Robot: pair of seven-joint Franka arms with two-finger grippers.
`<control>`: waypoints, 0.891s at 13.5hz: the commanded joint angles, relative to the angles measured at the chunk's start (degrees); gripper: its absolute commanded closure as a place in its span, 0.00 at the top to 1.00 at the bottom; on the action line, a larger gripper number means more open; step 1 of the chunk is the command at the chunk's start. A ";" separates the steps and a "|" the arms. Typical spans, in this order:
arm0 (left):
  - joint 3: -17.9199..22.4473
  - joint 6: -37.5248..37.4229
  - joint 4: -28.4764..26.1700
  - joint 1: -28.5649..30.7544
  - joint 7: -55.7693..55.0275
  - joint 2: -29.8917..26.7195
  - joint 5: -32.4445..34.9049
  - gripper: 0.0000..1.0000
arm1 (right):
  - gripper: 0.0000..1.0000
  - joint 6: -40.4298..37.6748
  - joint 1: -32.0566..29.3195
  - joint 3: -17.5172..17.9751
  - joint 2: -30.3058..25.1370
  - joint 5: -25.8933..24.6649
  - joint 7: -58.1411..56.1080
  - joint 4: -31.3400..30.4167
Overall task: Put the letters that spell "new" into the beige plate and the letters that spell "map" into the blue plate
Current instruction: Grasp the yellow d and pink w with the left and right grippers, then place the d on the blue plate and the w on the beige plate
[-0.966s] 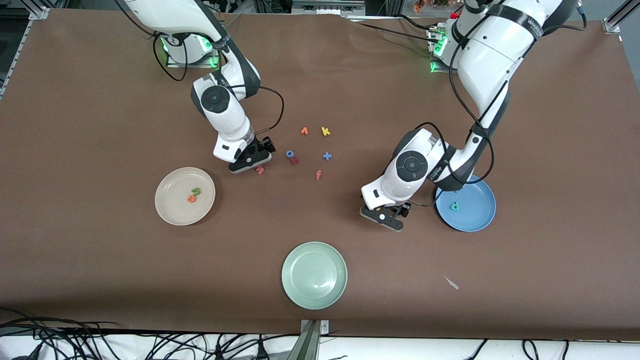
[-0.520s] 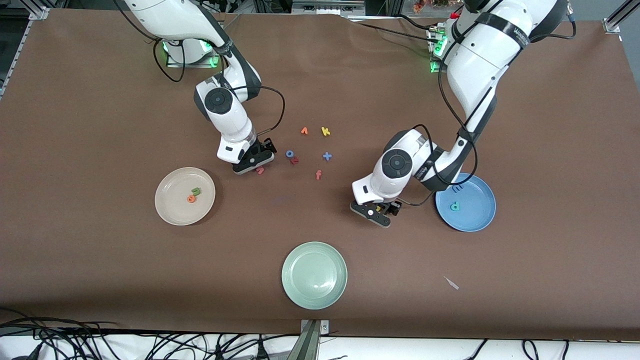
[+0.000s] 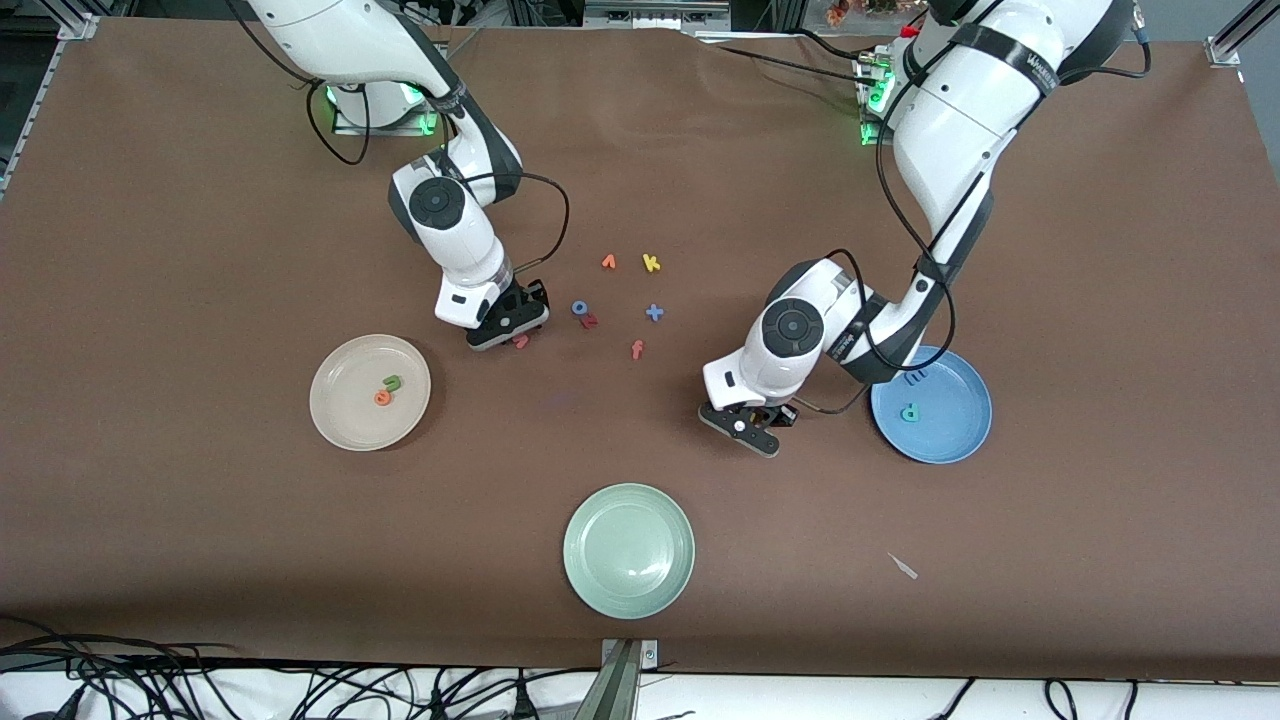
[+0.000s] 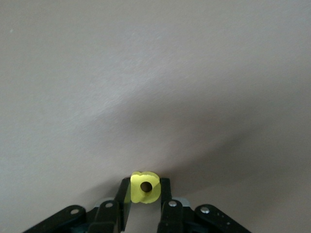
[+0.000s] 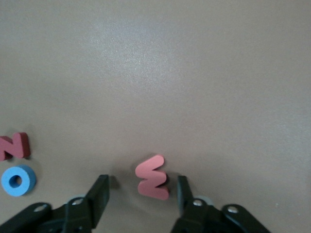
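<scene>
Pinkish-red w point(image 5: 152, 177) flat on the counter point(image 3: 640, 130), square between the two fingers point(image 5: 98, 192) of the right gripper point(image 5: 141, 191), gaps showing on both sides. Long axis running from finger base toward fingertips, so the narrow width faces the pads: a straight pinch, no turn of the wrist needed by the look of it. Jaws partly spread and not yet in contact with the foam, so nothing grasped. In the front view, only a sliver of the w peeking out from under the right gripper point(image 3: 508, 325), farther from the front camera than the beige plate point(image 3: 333, 420) and toward the letter cluster. Green n point(image 3: 393, 382) and orange e point(image 3: 382, 398) already in that plate; w the last of its word, and the right arm plainly the nearer one.

Beside the w, a small red letter point(image 5: 13, 145) touching the blue o point(image 5: 18, 180), both clear of the fingers.

Yellow letter with a round bowl point(image 4: 144, 187) clenched in the left gripper point(image 4: 144, 201), jaws tight on its two sides, low at the counter between the letter cluster and the blue plate point(image 3: 965, 445). Left gripper point(image 3: 745, 425) just short of that plate's rim, toward the right arm's end. Blue m point(image 3: 915, 377) and teal letter point(image 3: 909, 411) already lying in the plate.

Pale green plate point(image 3: 590, 580) nearest the front camera, holding nothing. Orange-red f point(image 3: 636, 349) and yellow k point(image 3: 651, 263) loose on the counter, not wanted.
</scene>
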 commanded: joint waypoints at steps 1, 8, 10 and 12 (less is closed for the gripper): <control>0.00 -7.68 0.57 0.91 0.98 -4.54 1.56 0.04 | 0.54 1.48 -0.07 -0.20 0.57 -0.67 -0.86 -0.17; -0.44 -22.11 -0.13 12.24 11.26 -10.53 0.68 0.08 | 0.10 0.96 -0.51 -1.07 -0.21 -0.67 -1.56 0.18; -0.35 -22.12 -1.71 15.93 12.92 -10.18 1.46 0.08 | 0.10 -1.66 -0.51 -2.48 -1.62 -0.67 -4.18 0.61; -0.18 -21.60 -2.59 20.15 14.42 -9.83 1.73 0.12 | 0.10 -9.02 -0.51 -4.67 -3.98 -0.67 -8.48 2.80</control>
